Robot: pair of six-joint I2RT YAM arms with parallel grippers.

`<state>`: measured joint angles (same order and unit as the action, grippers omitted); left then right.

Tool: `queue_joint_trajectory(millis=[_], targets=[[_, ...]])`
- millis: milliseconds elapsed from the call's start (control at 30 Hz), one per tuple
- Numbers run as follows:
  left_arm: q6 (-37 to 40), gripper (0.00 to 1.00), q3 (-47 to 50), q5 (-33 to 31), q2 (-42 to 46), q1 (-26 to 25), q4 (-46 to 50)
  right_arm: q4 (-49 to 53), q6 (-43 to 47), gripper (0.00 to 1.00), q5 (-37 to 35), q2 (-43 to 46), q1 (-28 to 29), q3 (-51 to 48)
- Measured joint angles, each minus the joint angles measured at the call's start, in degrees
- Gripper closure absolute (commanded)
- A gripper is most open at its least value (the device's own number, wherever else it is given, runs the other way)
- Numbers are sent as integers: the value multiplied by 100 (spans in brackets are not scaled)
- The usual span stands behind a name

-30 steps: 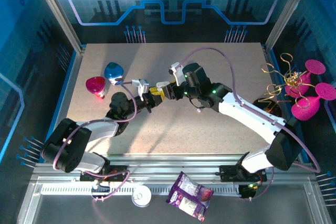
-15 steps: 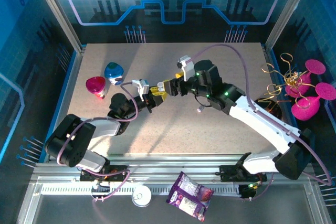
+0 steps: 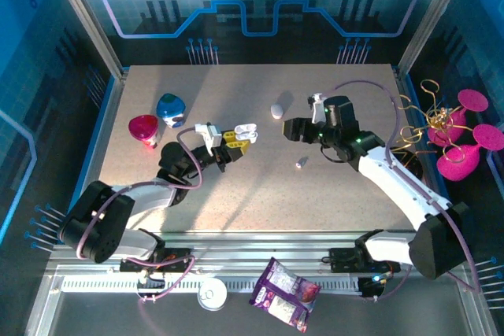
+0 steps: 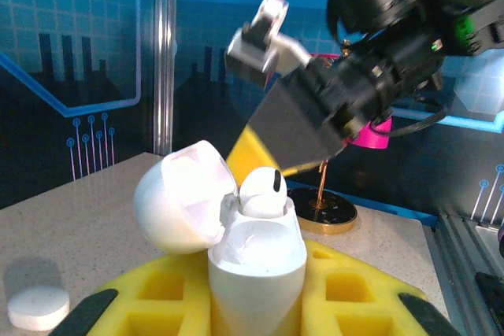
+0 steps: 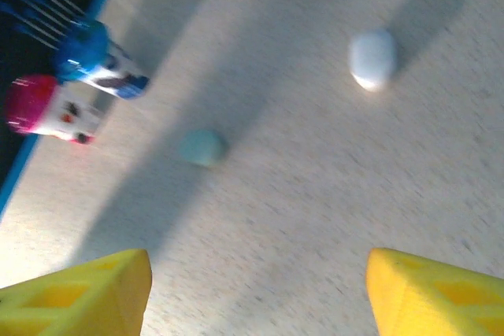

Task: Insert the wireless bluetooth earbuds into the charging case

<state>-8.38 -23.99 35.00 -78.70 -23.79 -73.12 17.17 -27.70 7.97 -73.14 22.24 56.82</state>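
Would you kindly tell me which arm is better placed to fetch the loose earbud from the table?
Right, I think: the right claw is open and close to the earbud, while the left claw is shut on the open case.

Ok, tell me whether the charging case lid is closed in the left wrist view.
No, the lid of the charging case is swung open, an earbud seated inside.

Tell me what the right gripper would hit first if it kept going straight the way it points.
The right gripper would likely meet the bare beige tabletop, between the mint pebble-shaped case and the white pebble-shaped case; depth is unclear.
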Motion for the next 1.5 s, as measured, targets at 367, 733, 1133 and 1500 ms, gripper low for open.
queue_joint_trajectory(millis=[367,733,1133,1500], targets=[[146,84,15,83,131,-2,275,1032,551,32,-205,-2319,-131,365],[140,84,15,85,131,-7,308,1051,879,32,-166,-3130,-131,887],[125,84,15,85,131,-7,348,1178,802,36,-42,-2758,-48,286],[87,84,15,85,131,-11,343,1738,636,36,-278,-2197,258,229]])
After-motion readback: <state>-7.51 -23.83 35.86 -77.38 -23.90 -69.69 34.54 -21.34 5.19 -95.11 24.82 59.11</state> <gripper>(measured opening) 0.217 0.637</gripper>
